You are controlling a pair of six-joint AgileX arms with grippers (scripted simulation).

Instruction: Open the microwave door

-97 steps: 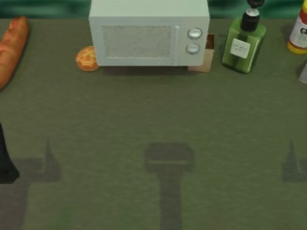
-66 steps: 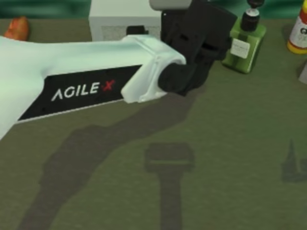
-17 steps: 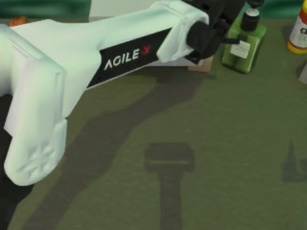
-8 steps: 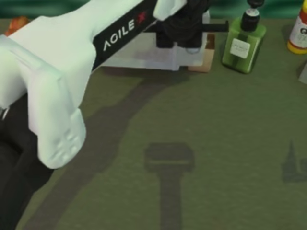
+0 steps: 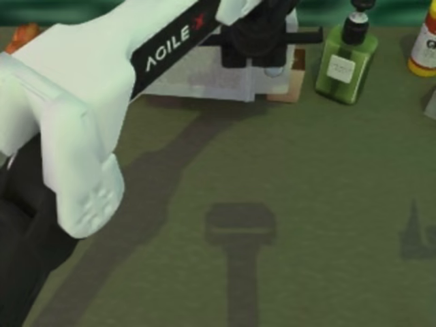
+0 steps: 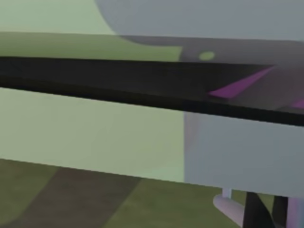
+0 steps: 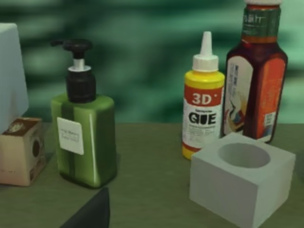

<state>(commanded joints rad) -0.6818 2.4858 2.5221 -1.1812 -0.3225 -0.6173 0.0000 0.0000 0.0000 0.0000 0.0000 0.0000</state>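
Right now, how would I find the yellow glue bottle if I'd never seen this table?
Start at the microwave at the back of the table and go to the table's right, past the green soap pump. The glue stands between that pump and a tall dark red bottle, behind a grey block. It alone is yellow, with a white pointed cap.

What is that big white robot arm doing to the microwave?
The left arm reaches across the table to the microwave at the back edge, and its left gripper is up against the microwave door near the handle side. The door looks only slightly open. The right arm is out of the top view, near a green soap bottle.
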